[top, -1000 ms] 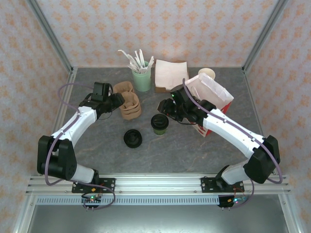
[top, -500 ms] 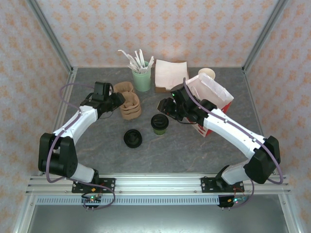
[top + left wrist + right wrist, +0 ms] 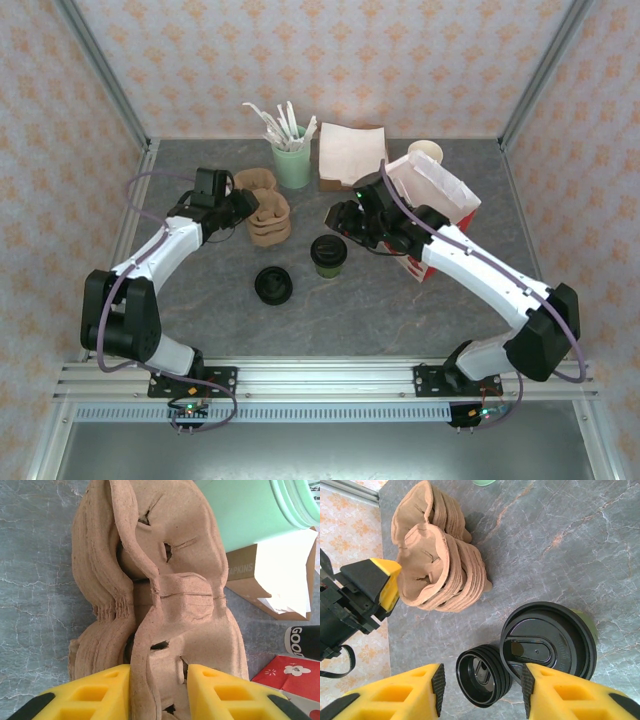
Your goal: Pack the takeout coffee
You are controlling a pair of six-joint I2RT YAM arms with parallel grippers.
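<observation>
Just left of the bag (image 3: 448, 200), outside it, the coffee (image 3: 328, 254) stands unpacked; my right pincer (image 3: 482, 682) hangs spread above it; my left pincer (image 3: 159, 680) straddles a carrier (image 3: 150, 580); whether pinching, I cannot tell.

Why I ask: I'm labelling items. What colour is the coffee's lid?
Black; the lid shows best in the right wrist view.

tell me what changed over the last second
The left gripper closed further on the top cup carrier of the brown stack and now straddles a cardboard fold. The right gripper stayed open, hovering over the takeout coffee. Coffee, loose black lid and paper bag did not move.
</observation>
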